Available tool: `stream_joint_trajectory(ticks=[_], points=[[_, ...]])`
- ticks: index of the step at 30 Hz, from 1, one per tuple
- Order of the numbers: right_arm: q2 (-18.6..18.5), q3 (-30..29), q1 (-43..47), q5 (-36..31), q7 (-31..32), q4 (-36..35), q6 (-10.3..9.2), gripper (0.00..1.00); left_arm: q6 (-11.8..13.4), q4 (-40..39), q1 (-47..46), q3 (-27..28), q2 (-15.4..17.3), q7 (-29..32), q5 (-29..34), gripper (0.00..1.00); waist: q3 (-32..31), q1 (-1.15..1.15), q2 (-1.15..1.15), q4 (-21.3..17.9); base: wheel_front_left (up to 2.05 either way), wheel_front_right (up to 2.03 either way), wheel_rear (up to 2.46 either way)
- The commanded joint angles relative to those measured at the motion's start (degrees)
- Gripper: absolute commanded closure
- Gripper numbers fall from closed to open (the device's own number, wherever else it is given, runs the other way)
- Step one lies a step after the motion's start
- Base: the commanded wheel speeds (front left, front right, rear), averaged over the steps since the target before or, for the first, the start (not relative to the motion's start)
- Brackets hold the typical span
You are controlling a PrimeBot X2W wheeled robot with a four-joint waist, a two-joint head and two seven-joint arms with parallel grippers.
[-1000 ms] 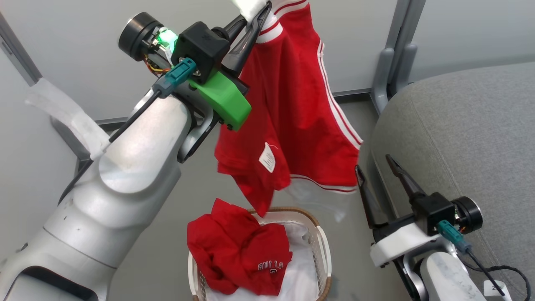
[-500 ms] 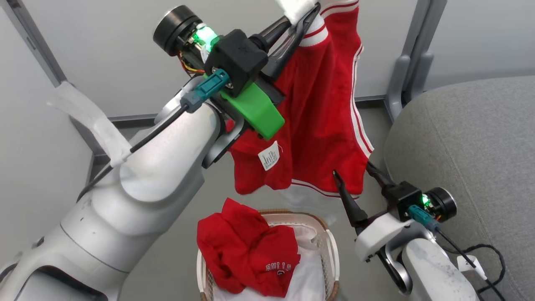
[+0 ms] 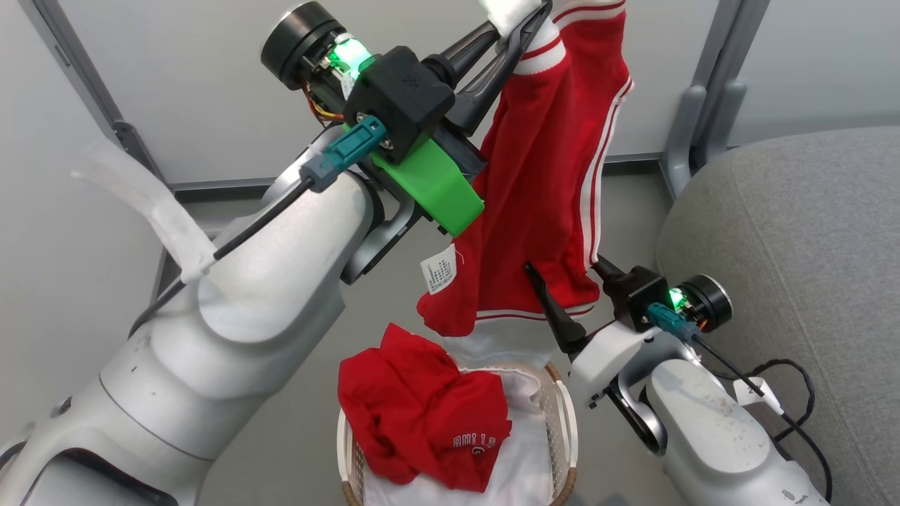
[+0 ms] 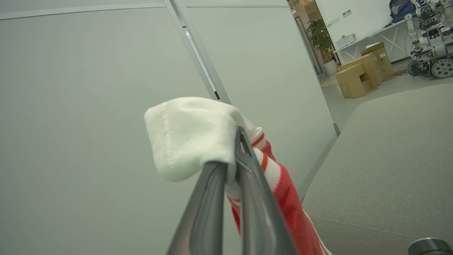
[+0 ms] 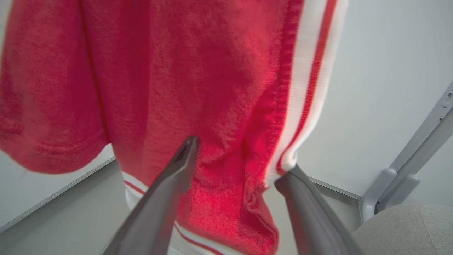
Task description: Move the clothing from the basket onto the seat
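Moving right gripper (image 3: 562,270): a second ago you had it low beside the seat (image 3: 787,232), close to the shorts (image 3: 548,176). Now it sits at their lower hem; your head camera has shifted a little too.
Right fingers (image 5: 166,198): apart, clamped on nothing. The red cloth hangs at the gap with its striped edge at one fingertip, and you cannot tell whether it lies between them or just behind.
Your left gripper (image 4: 237,141): raised high as before, fingers (image 4: 208,212) together and clamped on the white waistband (image 4: 187,134).
Shorts: hanging from that grip, turned narrower than a second ago, side stripes towards you, hem now clear above the basket (image 3: 566,422).
Red shirt (image 3: 422,414): unchanged, crumpled in the basket's left half on the white liner (image 3: 524,464), lettering up.
Seat: right of the basket and of your right arm, its rounded grey edge near the hem.
Around: a care label (image 3: 437,270) dangles from the shorts; a grey post (image 3: 692,119) stands at the far wall; a black cable (image 3: 787,379) loops beside your right arm; cardboard boxes (image 4: 361,74) sit far beyond the seat.
In the way: your left forearm (image 3: 281,246) covers part of the shorts, and the shorts hide one right fingertip in the head view.
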Motion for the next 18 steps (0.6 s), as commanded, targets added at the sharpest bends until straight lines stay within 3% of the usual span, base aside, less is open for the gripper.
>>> stream_joint_trajectory(ticks=[1, 3, 5, 6, 7, 8, 9, 18], points=[[0.1, 0.3, -1.1, 0.6, -0.1, 0.8, -0.03, 0.0, 0.5, -0.4, -0.1, 0.1, 0.0, 0.1, -0.2, 1.0, 0.2, 0.0, 0.0, 0.3, 0.0, 0.0, 0.0], [0.3, 0.5, -2.0, 0.8, -0.1, 1.9, -0.03, 0.04, 0.6, -1.0, -0.2, 0.1, -0.1, 0.1, -0.4, 1.0, 0.5, 0.0, 0.0, 0.6, 0.0, 0.0, 0.0], [0.4, 0.6, -2.9, 1.0, -0.1, 2.6, -0.03, 0.26, 0.8, -1.4, -0.2, 0.1, 0.0, 0.1, -0.5, 1.0, 0.8, 0.0, 0.0, 0.7, 0.0, 0.0, 0.0], [0.4, 0.8, -3.3, 1.3, -0.1, 3.1, -0.03, 0.53, 1.0, -1.6, -0.1, 0.2, 0.0, 0.1, -0.6, 1.0, 0.9, 0.0, 0.0, 0.8, 0.0, 0.0, 0.0], [0.4, 0.9, -3.5, 1.5, -0.1, 3.3, -0.03, 0.59, 1.1, -1.7, 0.1, 0.3, 0.1, 0.0, -0.6, 1.0, 1.0, 0.0, 0.0, 0.9, 0.0, 0.0, 0.0], [0.5, 1.2, -3.9, 1.5, -0.1, 3.5, -0.03, 0.95, 1.1, -1.9, 0.3, 0.4, 0.3, 0.0, -0.7, 1.0, 1.0, 0.0, 0.0, 0.9, 0.0, 0.0, 0.0], [0.5, 1.4, -4.3, 1.5, -0.1, 3.7, -0.03, 1.0, 1.3, -2.0, 0.6, 0.5, 0.5, 0.0, -1.0, 1.0, 1.1, 0.0, 0.0, 0.9, 0.0, 0.0, 0.0], [-0.9, 0.8, -4.5, 0.6, -0.1, -0.7, -0.03, 1.0, 4.1, 0.5, 5.3, 2.8, 3.3, -0.3, -3.8, 1.0, 1.6, 0.0, 0.0, -0.1, 0.0, 0.0, 0.0]])
